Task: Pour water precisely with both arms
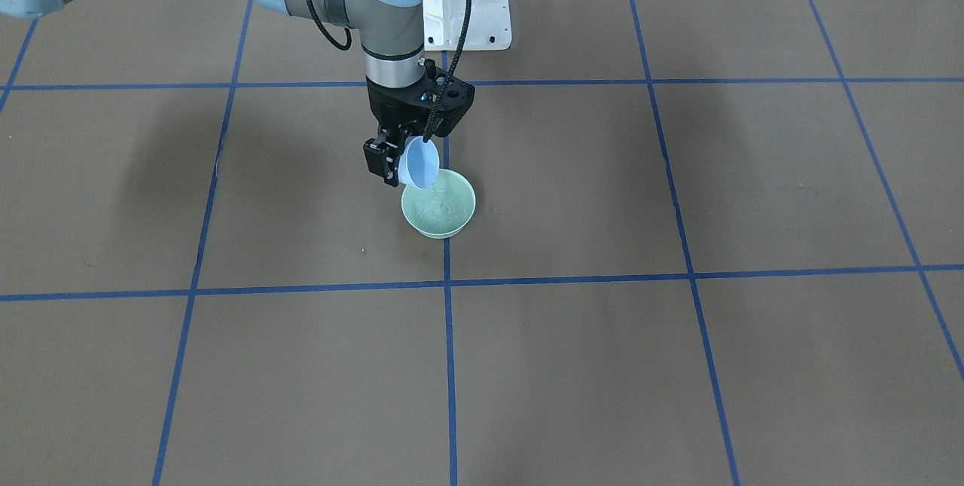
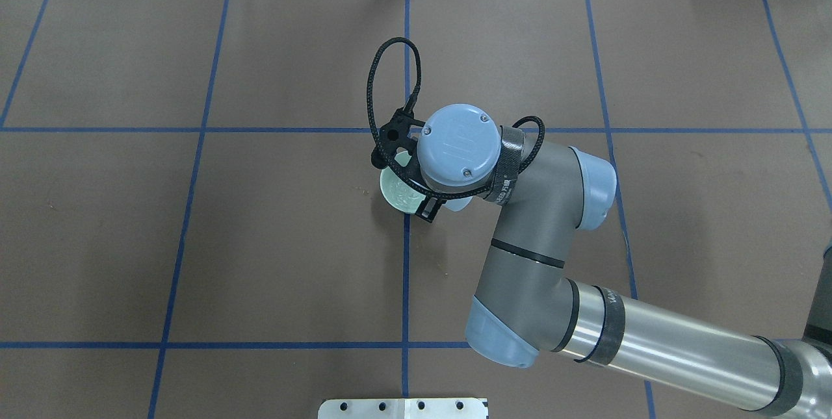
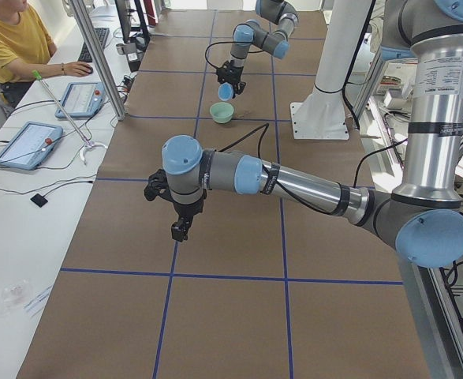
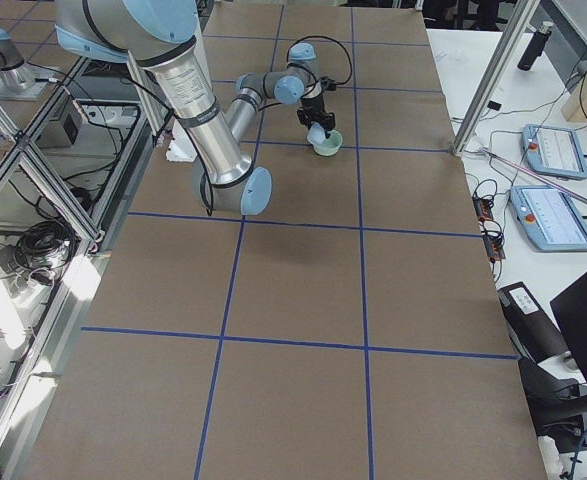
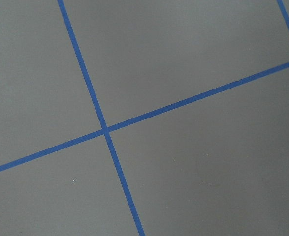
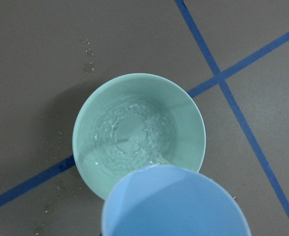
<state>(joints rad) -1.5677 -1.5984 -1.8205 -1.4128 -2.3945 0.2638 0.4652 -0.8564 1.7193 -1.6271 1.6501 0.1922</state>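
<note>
Nearest me, seen from the table's left end, my left gripper (image 3: 180, 230) hangs above the brown table (image 5: 193, 59) (from that view I cannot tell whether its jaws are apart). Farther off, the right gripper (image 1: 398, 162) clamps a pale blue cup (image 6: 176, 204), tipped over the mint bowl (image 6: 189, 129). The water (image 6: 129, 135) ripples in that bowl, with a few drops (image 6: 88, 66) on the table just beside it.

Overhead and front cameras look down oppositely, sharing the bowl (image 1: 463, 203); side views seem farther.
</note>
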